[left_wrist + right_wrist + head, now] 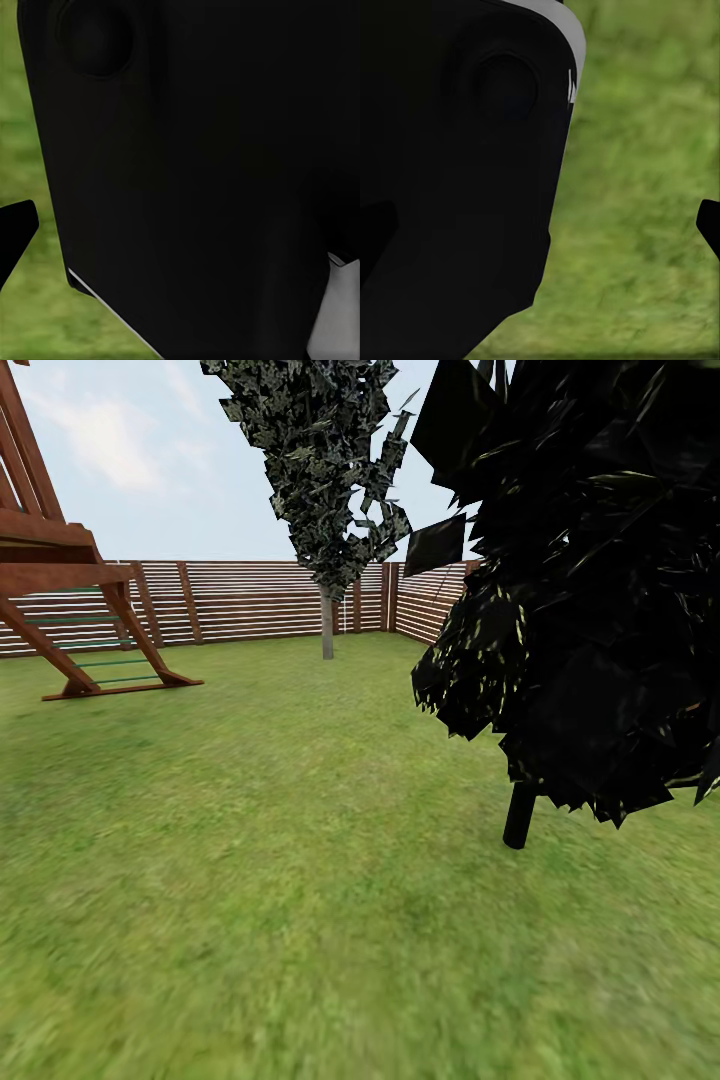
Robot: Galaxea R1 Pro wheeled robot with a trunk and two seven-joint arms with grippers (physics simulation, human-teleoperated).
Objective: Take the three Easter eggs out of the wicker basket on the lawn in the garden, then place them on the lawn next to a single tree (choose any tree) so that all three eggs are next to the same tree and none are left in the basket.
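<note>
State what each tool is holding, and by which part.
Cannot be told: both wrist views are mostly blocked by dark robot body, with only lawn beside it.

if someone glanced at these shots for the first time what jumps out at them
The near-black, cone-shaped tree crowding the right of the head view grabs the eye first, its short dark trunk planted in the lawn. Next comes the red-brown wooden play frame at the far left, and a slimmer dark-leaved tree standing before the slatted fence at the back. In both wrist views, black robot housing blocks most of the grass.
</note>
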